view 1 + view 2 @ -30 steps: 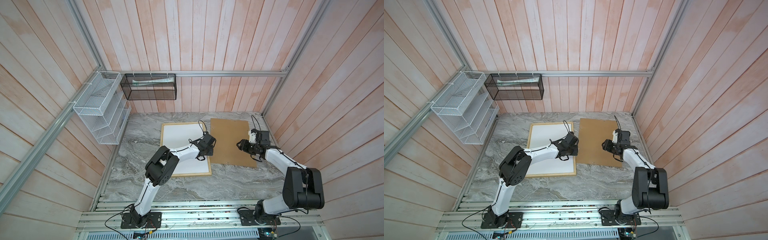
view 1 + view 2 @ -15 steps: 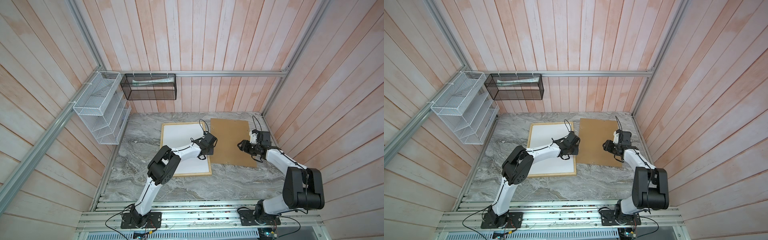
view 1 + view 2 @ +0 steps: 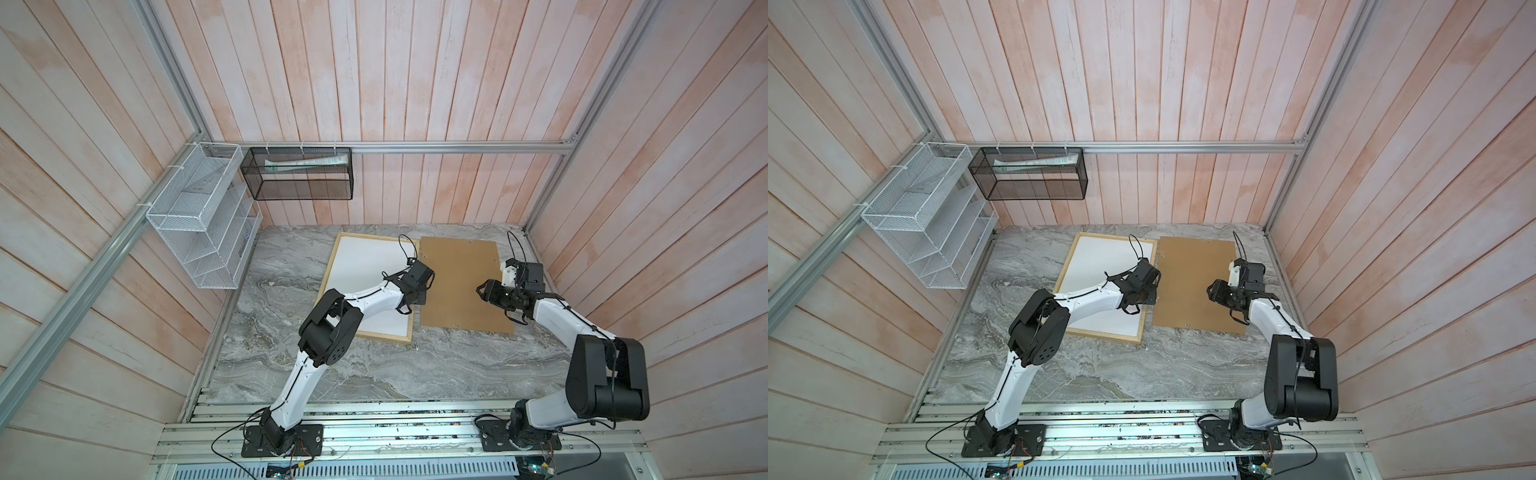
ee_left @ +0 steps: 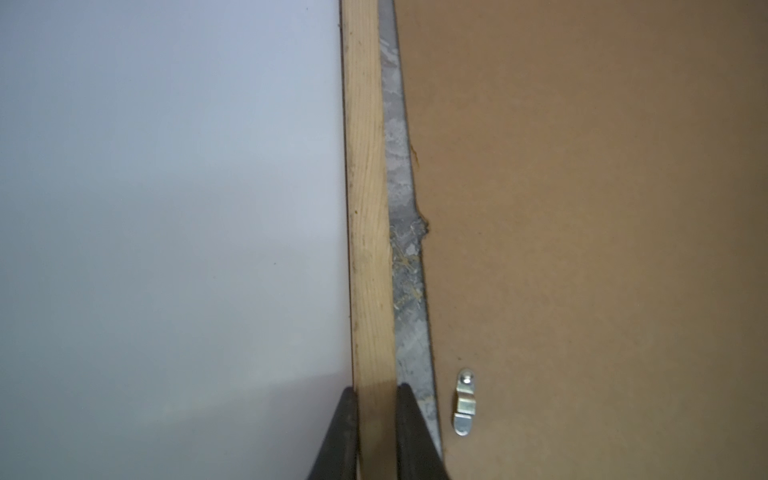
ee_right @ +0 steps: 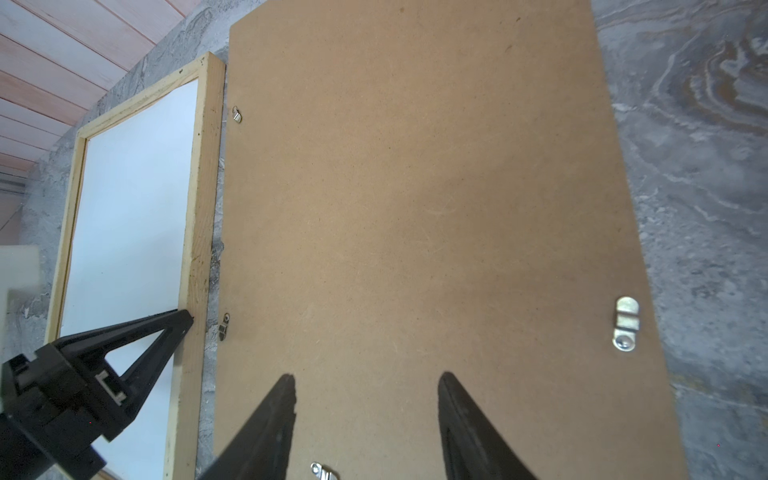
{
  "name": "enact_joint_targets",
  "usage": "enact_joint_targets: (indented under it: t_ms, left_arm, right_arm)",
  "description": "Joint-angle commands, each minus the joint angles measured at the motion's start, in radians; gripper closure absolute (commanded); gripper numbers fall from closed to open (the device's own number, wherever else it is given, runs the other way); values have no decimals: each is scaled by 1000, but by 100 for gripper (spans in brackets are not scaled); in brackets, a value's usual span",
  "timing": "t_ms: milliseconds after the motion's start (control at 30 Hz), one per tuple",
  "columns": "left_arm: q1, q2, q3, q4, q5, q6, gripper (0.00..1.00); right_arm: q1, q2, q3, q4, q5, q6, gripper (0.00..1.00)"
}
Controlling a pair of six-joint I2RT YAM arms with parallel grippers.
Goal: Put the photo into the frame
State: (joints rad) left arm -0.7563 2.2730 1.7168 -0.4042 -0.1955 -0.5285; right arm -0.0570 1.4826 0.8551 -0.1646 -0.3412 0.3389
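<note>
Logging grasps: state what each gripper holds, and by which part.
The left gripper pinches the frame by its long wooden rail beside the backing panel, fingers on either side. The right gripper holds nothing, open over that panel.

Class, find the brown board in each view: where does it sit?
Top view: board right of centre, beside the frame.
Top view: board just right of centre.
Left wrist: board across a narrow gap from the frame.
Right wrist: board fills most of the picture.
Shared landmark: the frame's wooden rail.
</note>
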Motion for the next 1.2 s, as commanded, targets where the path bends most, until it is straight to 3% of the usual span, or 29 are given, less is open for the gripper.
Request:
enact_joint_targets:
  t_ms: [0,533,833,1000,1167]
  left_arm:
    - [53,22,-19,-65,-54,20,84]
    - [91,-41,-167,42,-3,-204,84]
    - [81,-99,-172,58,0,-176,58]
    - [60,-142,-171,30,-28,-169,52]
    - [15,-180,-161,-17,-57,-165,48]
  right_arm:
    - [-7,-21,-8,-6,-13,-11,44]
    - [-9,-40,-27,-9,-9,-10,44]
    - [-51,-52,-37,-32,35,-28,43]
    - [-172,-26,-44,-55,46,-32,43]
    - [-218,8,-7,-69,81,-46,42]
